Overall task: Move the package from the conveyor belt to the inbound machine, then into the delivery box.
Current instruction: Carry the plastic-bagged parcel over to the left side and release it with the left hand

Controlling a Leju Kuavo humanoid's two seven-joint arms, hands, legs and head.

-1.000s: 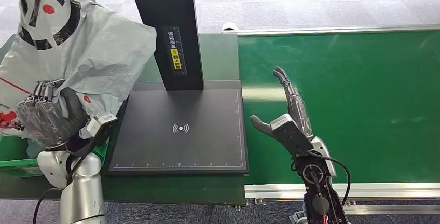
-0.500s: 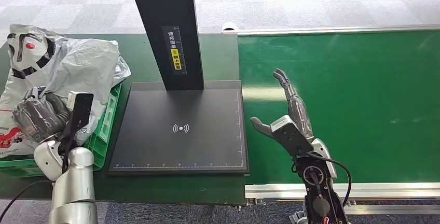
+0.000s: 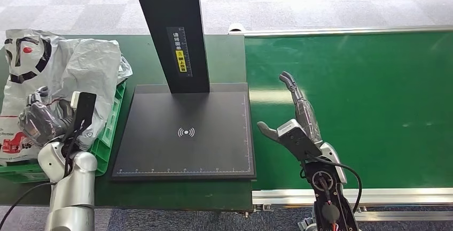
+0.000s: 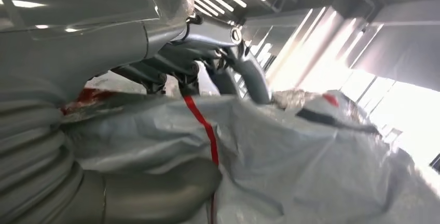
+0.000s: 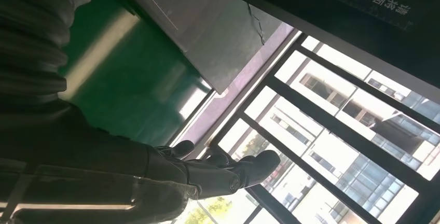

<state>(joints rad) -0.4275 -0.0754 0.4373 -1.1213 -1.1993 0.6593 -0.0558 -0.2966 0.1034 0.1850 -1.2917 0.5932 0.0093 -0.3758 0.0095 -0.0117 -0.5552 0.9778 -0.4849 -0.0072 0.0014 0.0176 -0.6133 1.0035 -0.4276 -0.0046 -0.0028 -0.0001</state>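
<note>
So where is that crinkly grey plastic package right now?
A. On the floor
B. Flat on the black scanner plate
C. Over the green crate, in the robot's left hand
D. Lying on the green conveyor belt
C: the crinkly grey plastic package lies over the green plastic crate, with the left hand gripping it; the green conveyor belt and black scanner plate hold nothing.

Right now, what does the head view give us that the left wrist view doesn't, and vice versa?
Head view alone: the green crate under the grey package, the black scanner plate with its upright post, the green conveyor belt, and the right hand held open over the belt, holding nothing. Left wrist view alone: a close look at the fingers bearing on the crumpled wrap, a red stripe across it, and ceiling lights beyond. Both: the left hand gripping the package.
</note>
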